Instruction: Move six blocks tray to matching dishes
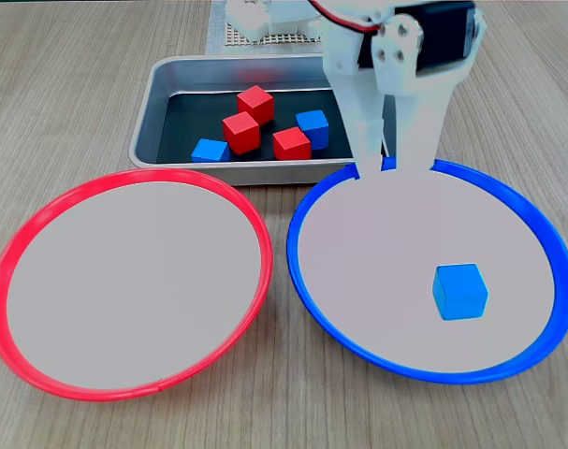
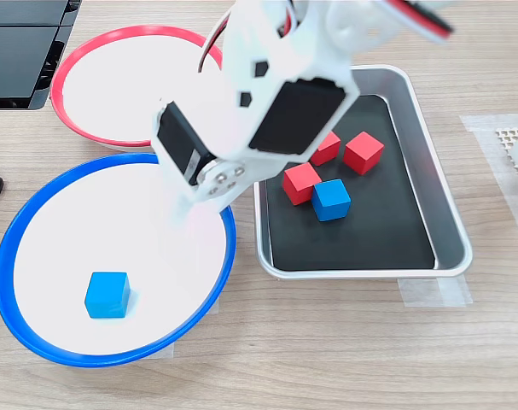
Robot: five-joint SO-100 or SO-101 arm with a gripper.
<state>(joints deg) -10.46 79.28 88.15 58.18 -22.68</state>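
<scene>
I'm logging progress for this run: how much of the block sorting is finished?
Done: one blue block lies in the blue dish. In hand: nothing seen; the tool hangs over that dish's far rim, open or shut unclear. Left: three red blocks and two blue remain in the tray; the red dish holds none.

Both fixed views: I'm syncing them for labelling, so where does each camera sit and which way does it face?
A fixed view: raised in front of the dishes, facing the tray behind; the white gripper hangs over the blue-rimmed dish.
Another fixed view: high, looking steeply down, tray right, red-rimmed dish top left; the arm crosses the centre.
Shared: the blue block in the blue-rimmed dish.
</scene>
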